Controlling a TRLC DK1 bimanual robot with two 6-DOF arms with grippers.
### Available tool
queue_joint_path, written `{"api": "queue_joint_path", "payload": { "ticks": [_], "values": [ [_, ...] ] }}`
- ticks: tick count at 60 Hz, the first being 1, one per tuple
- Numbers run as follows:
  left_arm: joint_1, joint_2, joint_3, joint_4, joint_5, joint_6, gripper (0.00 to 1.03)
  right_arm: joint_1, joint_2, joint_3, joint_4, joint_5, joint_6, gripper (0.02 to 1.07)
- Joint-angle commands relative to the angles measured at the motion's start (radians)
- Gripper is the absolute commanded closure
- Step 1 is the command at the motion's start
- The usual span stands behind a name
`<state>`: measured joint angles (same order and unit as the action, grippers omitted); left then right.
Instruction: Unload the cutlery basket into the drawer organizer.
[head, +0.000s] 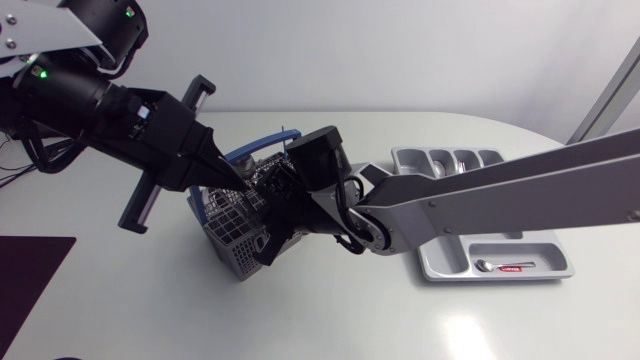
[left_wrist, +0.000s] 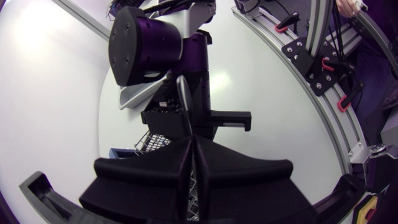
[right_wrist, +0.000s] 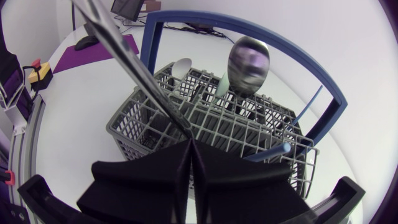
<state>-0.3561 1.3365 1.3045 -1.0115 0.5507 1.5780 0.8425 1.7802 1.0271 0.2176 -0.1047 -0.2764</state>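
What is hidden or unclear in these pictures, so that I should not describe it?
Head view: the left arm and right arm cover the cutlery basket, hiding its contents.
Right wrist view: the utensil in the right gripper is cut off by the edge; kind unknown.
Head view: the red-and-white item beside the spoon in the drawer organizer is too small to identify.

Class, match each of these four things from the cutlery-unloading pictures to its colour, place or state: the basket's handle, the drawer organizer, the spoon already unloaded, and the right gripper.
Things:
1. basket handle
2. drawer organizer
3. spoon
4. right gripper

Descriptions:
A. shut on a long metal utensil handle
B. blue
C. lying alone in the organizer's long front compartment
D. pale grey, with several compartments

Pairs: 1-B, 2-D, 3-C, 4-A
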Motion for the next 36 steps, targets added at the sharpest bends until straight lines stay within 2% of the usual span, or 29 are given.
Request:
{"api": "queue_joint_path", "payload": {
  "ticks": [1, 33, 36],
  "values": [
    [-0.007, 0.001, 0.047, 0.019, 0.005, -0.009, 1.0, 0.0, 0.048, 0.008, -0.014, 0.003, 0.02, 1.0],
    [-0.006, -0.025, 0.104, 0.01, -0.003, -0.041, 1.0, -0.002, 0.027, -0.001, -0.017, 0.003, 0.022, 1.0],
    [-0.006, -0.03, 0.107, 0.01, -0.003, -0.053, 1.0, -0.003, -0.005, -0.007, -0.021, 0.003, 0.02, 0.96]
  ]
}}
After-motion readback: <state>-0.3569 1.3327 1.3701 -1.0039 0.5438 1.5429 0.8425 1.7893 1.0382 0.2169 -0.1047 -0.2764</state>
